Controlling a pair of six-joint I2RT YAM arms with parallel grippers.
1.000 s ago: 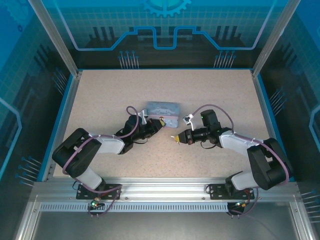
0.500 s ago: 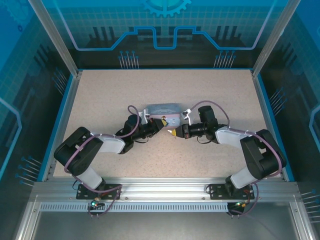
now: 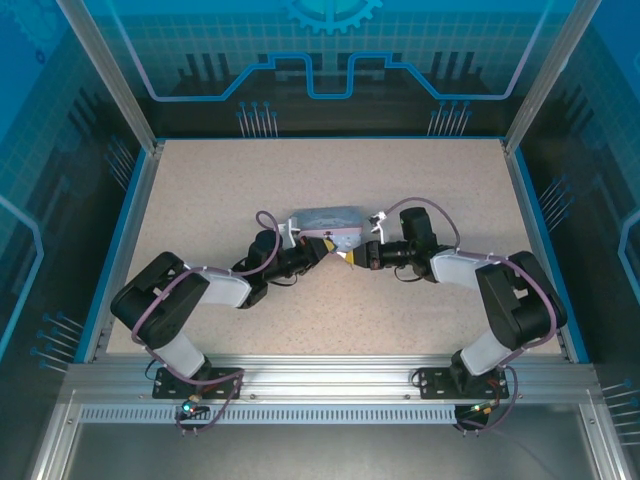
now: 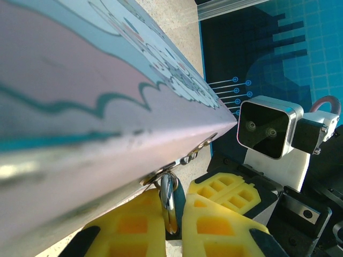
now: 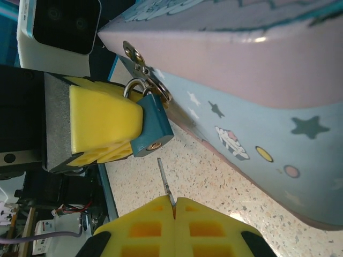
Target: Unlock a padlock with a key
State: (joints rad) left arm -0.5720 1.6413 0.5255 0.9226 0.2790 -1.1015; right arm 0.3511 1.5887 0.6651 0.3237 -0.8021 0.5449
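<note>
Padlock (image 5: 151,130) on closed tin (image 5: 257,96), pinched by left gripper (image 4: 171,217); right gripper (image 5: 174,214) pinches key (image 5: 165,182).

A pale-blue tin (image 3: 325,219) lies on the speckled bench (image 3: 200,180). The left tool (image 3: 325,246) sits against the tin's near edge with its yellow fingers pinched together. The right tool (image 3: 346,259), also pinched closed, is just in front of the tin and almost touching the left tool

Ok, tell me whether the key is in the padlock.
Out. The key ends short of the padlock, keyhole uncovered, table showing between.
</note>
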